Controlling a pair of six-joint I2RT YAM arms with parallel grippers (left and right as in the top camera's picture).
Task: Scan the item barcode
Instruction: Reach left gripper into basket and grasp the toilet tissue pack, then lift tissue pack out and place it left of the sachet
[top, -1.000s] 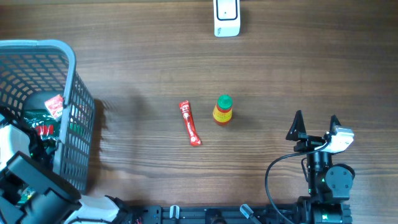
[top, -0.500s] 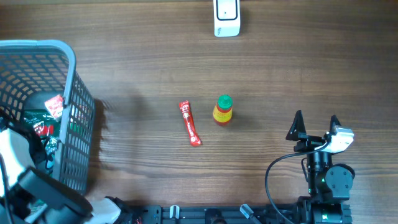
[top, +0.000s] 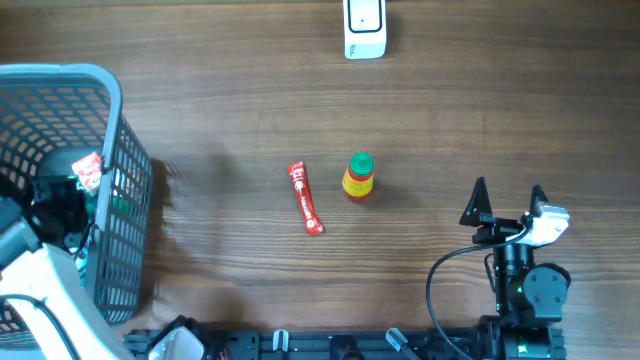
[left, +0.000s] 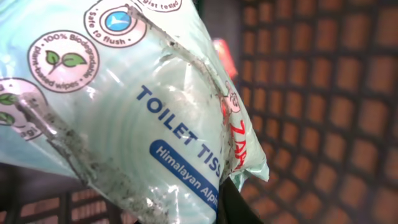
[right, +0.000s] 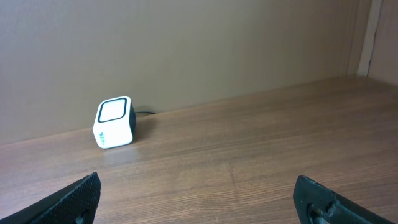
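Inside the basket (top: 128, 210), left jaws look clamped on the tissue pack (left: 124, 124), ready to carry it to the scanner (top: 364, 28); right jaws sit wide apart, idle.

Your left arm (top: 40, 280) moves inside the basket (top: 118, 110): its dark head now hides the red-and-green packet seen before, and its white link swings down toward the near edge.

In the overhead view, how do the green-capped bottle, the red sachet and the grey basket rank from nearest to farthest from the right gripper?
1. The green-capped bottle, at the table's centre, to the left of the right gripper.
2. The red sachet, lying just beyond the bottle, further left.
3. The grey basket, at the far left edge of the table.
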